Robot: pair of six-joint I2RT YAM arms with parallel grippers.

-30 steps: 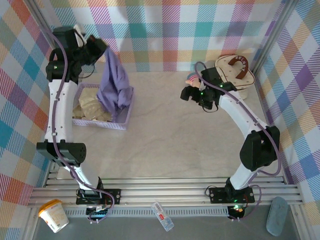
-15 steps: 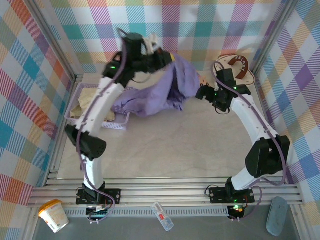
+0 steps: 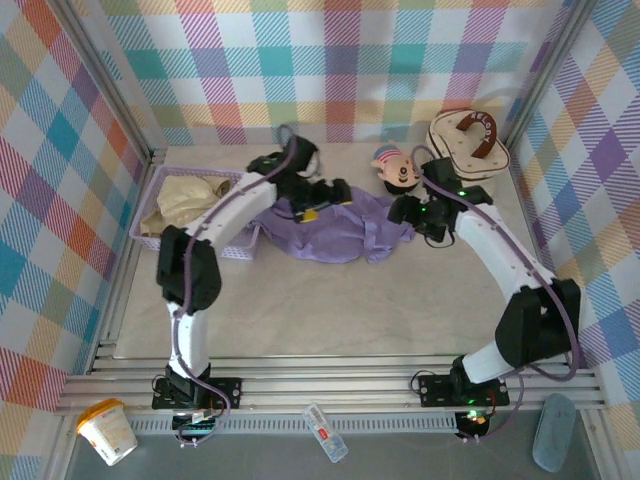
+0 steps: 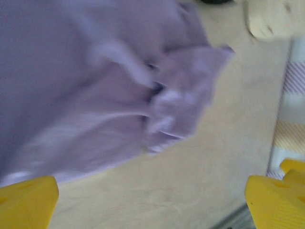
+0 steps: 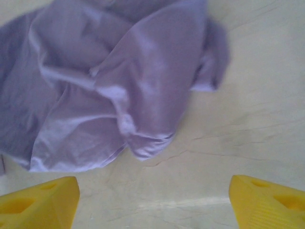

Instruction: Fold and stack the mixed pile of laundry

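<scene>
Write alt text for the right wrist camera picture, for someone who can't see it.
A crumpled lavender T-shirt lies on a pale table, across the upper left. The right pincer hangs open above its edge, yellow fingertips at the bottom corners, holding nothing.

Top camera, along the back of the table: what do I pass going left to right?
Lavender basket holding the beige garment → purple T-shirt heaped on the table → small toy figure → cream round case in the far right corner.
</scene>
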